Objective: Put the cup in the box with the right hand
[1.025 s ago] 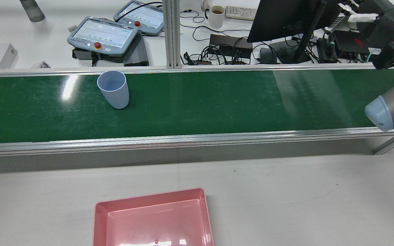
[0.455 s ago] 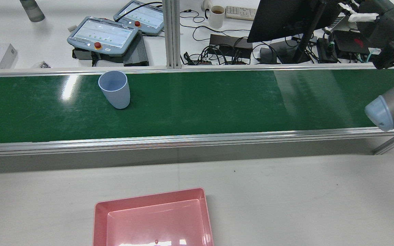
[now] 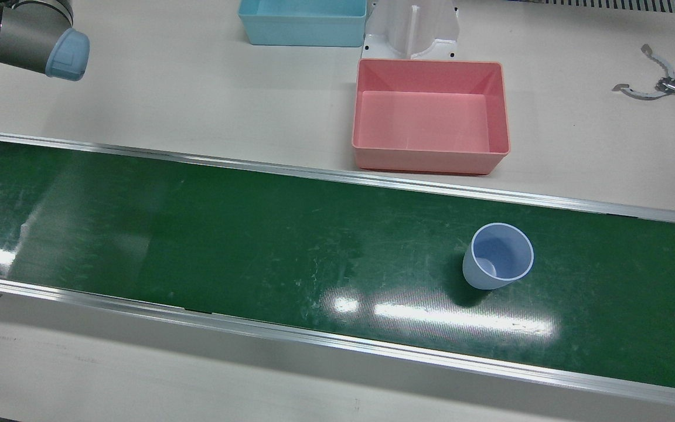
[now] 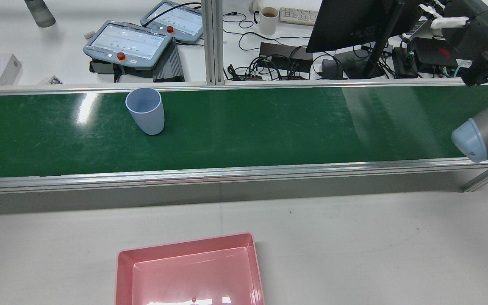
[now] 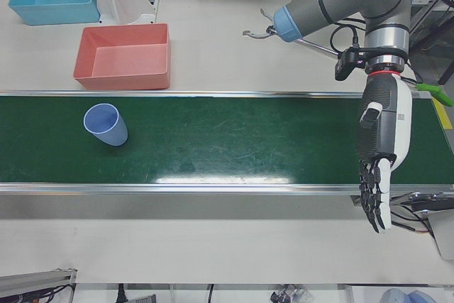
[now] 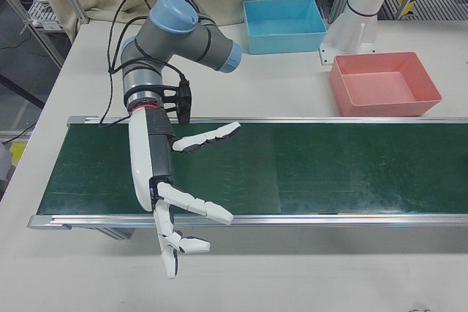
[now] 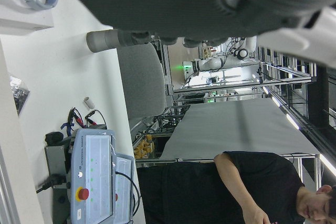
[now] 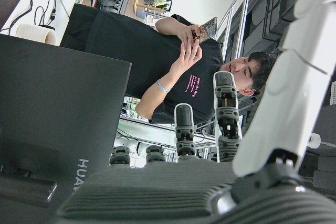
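Rear view, left to right: blue cup upright on green conveyor belt, untouched; pink box empty on bench. Right hand fingers spread, empty, well apart from cup. Left hand open, idle. Step: wait as the belt carries the cup. Next: reach across, close around cup.

A blue cup stands on the green belt.
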`<act>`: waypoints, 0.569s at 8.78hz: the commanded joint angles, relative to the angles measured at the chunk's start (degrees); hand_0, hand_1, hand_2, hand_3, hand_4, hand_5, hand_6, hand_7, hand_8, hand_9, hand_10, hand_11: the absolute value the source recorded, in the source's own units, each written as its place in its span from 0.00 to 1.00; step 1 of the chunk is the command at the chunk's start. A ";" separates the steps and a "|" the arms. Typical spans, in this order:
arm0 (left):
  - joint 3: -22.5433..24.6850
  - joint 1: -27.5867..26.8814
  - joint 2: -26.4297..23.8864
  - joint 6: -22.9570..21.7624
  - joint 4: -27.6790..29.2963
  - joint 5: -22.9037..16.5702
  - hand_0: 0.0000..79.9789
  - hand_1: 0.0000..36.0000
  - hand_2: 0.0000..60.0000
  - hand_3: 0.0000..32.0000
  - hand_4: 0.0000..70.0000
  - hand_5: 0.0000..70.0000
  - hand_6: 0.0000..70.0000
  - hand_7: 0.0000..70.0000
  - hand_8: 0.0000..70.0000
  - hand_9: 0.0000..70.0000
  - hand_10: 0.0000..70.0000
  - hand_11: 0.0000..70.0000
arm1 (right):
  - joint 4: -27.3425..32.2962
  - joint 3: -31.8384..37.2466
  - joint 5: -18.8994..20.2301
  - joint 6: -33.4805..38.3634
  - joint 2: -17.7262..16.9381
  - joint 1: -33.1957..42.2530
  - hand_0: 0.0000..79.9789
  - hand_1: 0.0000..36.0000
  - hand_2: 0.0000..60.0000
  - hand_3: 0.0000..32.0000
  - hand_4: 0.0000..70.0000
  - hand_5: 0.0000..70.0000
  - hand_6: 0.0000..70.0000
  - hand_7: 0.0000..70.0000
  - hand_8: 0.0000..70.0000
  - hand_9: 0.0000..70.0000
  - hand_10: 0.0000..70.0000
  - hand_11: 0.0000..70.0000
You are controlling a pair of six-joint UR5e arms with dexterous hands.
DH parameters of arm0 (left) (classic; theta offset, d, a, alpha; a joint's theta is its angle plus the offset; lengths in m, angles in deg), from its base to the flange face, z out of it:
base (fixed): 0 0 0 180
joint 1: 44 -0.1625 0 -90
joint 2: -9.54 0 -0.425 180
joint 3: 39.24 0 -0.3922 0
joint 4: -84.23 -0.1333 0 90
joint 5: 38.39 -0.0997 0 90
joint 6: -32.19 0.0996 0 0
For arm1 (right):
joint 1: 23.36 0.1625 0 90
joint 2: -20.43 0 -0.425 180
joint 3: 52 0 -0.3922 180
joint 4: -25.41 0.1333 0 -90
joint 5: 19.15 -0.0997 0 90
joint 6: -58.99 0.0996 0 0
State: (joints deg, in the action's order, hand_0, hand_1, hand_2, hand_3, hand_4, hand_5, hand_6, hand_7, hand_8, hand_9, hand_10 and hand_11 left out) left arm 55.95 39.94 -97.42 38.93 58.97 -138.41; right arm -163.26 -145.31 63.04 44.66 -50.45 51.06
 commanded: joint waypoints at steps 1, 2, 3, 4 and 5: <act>0.00 0.00 0.00 0.03 0.03 0.00 0.00 0.00 0.00 0.00 0.00 0.00 0.00 0.00 0.00 0.00 0.00 0.00 | -0.03 0.24 -0.02 0.00 -0.48 0.02 0.67 0.27 0.00 0.26 0.41 0.06 0.10 0.56 0.00 0.10 0.04 0.09; 0.00 0.00 0.00 0.03 0.03 0.00 0.00 0.00 0.00 0.00 0.00 0.00 0.00 0.00 0.00 0.00 0.00 0.00 | -0.03 0.06 0.07 0.00 -0.49 0.11 0.67 0.27 0.00 0.25 0.41 0.06 0.10 0.57 0.01 0.11 0.04 0.08; 0.00 0.00 0.00 0.03 0.03 0.00 0.00 0.00 0.00 0.00 0.00 0.00 0.00 0.00 0.00 0.00 0.00 0.00 | -0.03 0.32 -0.01 0.00 -0.40 -0.06 0.67 0.27 0.00 0.27 0.41 0.06 0.10 0.56 0.00 0.10 0.04 0.08; 0.00 0.00 0.00 0.03 0.03 0.00 0.00 0.00 0.00 0.00 0.00 0.00 0.00 0.00 0.00 0.00 0.00 0.00 | -0.03 0.59 -0.28 0.00 -0.22 -0.06 0.67 0.27 0.00 0.27 0.40 0.06 0.09 0.54 0.00 0.10 0.04 0.08; 0.00 0.00 0.00 0.03 0.03 0.00 0.00 0.00 0.00 0.00 0.00 0.00 0.00 0.00 0.00 0.00 0.00 0.00 | -0.03 0.76 -0.28 0.00 -0.05 -0.06 0.67 0.27 0.00 0.27 0.40 0.06 0.09 0.55 0.00 0.10 0.04 0.08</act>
State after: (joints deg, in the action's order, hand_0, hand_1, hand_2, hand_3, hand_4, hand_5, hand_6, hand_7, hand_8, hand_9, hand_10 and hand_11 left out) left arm 55.95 39.94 -97.42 38.96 59.00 -138.41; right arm -163.29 -144.97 62.97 44.66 -50.79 51.04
